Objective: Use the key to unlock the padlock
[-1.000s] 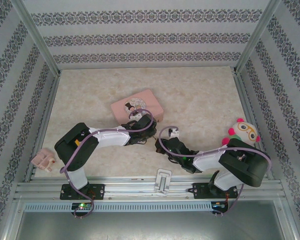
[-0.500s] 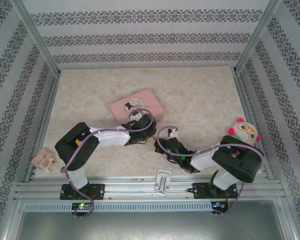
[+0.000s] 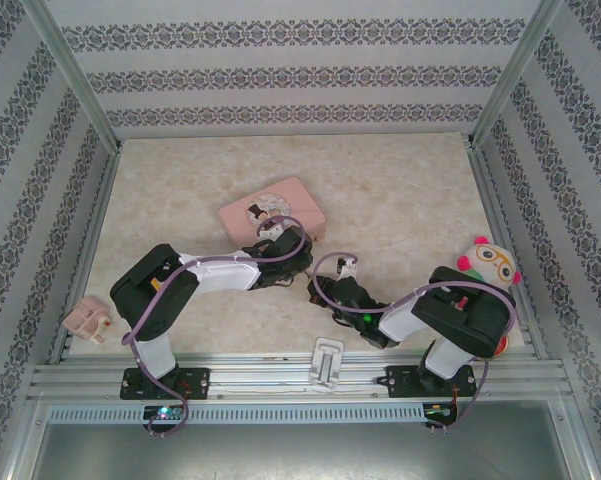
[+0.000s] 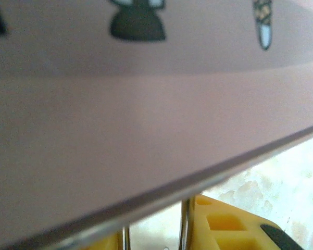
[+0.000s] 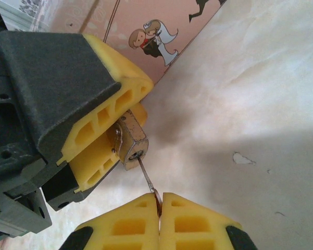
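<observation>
Right wrist: right tool (image 5: 159,200) pinched tight on key (image 5: 147,179), tip @ padlock (image 5: 131,140) keyhole; left tool (image 5: 120,136) clamps padlock, shackle hidden.

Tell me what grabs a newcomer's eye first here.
In the middle, the left gripper pinches the brass padlock while the right gripper holds the thin key, its tip at the keyhole. Behind lies a pink tin with a cartoon couple; a plush toy sits at the right edge.
</observation>
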`<move>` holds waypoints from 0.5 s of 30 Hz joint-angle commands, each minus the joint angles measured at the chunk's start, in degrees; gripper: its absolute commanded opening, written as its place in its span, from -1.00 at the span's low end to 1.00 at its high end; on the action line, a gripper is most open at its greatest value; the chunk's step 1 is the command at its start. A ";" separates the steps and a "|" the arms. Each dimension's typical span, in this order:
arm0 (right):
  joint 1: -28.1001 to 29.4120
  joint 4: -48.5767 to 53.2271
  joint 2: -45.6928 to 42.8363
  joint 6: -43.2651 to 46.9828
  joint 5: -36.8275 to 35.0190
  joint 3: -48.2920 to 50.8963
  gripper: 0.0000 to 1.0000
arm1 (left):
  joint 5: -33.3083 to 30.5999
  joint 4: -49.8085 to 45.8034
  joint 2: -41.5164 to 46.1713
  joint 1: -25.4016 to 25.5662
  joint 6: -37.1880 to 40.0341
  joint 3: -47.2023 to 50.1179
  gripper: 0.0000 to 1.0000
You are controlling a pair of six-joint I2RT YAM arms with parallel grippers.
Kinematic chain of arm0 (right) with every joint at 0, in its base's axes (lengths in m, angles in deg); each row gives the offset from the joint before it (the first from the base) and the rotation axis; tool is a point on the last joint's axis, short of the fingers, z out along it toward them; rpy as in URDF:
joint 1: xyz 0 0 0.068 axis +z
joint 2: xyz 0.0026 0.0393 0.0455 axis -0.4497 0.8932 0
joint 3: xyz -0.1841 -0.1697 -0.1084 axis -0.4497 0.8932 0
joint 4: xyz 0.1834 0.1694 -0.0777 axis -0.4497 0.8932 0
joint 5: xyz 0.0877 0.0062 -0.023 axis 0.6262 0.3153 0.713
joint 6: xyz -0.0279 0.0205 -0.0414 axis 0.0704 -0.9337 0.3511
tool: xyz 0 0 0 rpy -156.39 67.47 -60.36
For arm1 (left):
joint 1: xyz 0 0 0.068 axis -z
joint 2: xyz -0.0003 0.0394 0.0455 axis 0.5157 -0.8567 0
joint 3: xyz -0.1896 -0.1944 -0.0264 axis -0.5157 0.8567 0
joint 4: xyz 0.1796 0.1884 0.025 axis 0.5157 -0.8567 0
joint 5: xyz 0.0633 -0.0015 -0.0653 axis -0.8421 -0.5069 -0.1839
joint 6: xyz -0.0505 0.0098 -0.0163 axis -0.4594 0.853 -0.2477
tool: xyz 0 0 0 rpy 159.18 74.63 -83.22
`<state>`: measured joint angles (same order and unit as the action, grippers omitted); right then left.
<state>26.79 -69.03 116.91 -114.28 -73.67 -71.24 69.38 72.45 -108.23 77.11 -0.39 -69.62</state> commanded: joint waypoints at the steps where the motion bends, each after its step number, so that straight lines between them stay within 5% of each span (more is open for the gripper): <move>1: 0.34 -6.46 -0.27 -0.79 -3.63 0.47 -1.00 | 1.28 3.02 0.33 0.08 -2.15 0.76 -1.00; 15: 0.45 -7.67 0.65 -0.95 -3.17 0.12 -1.00 | 1.55 3.42 0.05 0.08 -2.69 0.57 -1.00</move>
<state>26.79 -71.08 117.00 -114.50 -75.39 -70.75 69.36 72.97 -108.23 77.09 -0.72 -69.42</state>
